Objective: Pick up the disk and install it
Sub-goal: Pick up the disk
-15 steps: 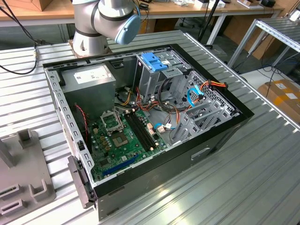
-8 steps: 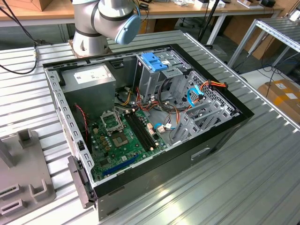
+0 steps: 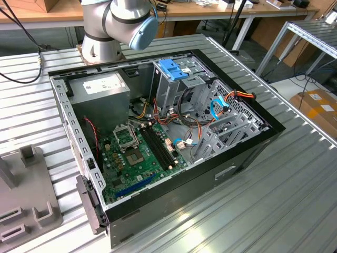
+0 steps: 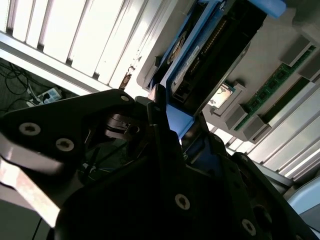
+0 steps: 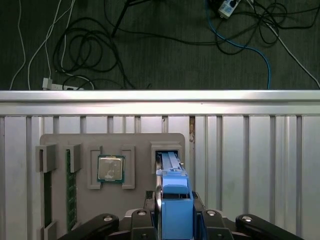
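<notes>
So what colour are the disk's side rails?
Bright blue, framing the disk; it shows best in the first wrist view.

My pincer (image 5: 176, 220) is clamping both sides of the disk (image 5: 172, 182), which is standing on edge in a slot of the holder tray (image 5: 135, 142). Beside that slot, a processor chip (image 5: 110, 168) is lying flat in its recess, with a memory stick (image 5: 71, 190) sitting beyond it. The tray is resting on the slatted table (image 5: 250, 150).

The white sticker (image 3: 103, 83) on the grey box (image 3: 100, 103) is too small to read.
</notes>
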Tool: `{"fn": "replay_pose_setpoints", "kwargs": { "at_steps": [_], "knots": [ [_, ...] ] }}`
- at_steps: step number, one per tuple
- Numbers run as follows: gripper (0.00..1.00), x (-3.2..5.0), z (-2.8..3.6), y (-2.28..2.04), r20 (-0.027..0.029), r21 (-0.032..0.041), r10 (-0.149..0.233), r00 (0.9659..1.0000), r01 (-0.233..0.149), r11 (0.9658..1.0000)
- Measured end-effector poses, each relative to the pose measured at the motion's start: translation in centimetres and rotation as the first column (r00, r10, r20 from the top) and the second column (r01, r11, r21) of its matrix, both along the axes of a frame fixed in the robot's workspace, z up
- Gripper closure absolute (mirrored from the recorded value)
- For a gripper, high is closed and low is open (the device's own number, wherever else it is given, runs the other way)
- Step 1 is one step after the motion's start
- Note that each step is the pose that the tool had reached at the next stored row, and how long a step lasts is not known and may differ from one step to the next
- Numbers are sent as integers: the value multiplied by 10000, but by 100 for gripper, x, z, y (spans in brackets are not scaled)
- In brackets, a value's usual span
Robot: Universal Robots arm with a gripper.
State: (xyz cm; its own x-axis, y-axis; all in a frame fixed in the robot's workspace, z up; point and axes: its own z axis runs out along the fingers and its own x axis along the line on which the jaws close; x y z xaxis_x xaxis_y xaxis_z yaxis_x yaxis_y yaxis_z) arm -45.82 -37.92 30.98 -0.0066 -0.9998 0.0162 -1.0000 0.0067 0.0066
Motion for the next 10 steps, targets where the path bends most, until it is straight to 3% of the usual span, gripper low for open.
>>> {"fn": "replay_pose_setpoints", "kwargs": {
  "at_steps": [7, 9, 10],
  "knots": [
    [64, 0, 157, 0, 0, 0, 0, 10000, 0, 10000],
    [64, 0, 233, 0, 1, 0, 0, 10000, 0, 10000],
    [64, 0, 312, 0, 0, 0, 0, 10000, 0, 10000]
  ]
}}
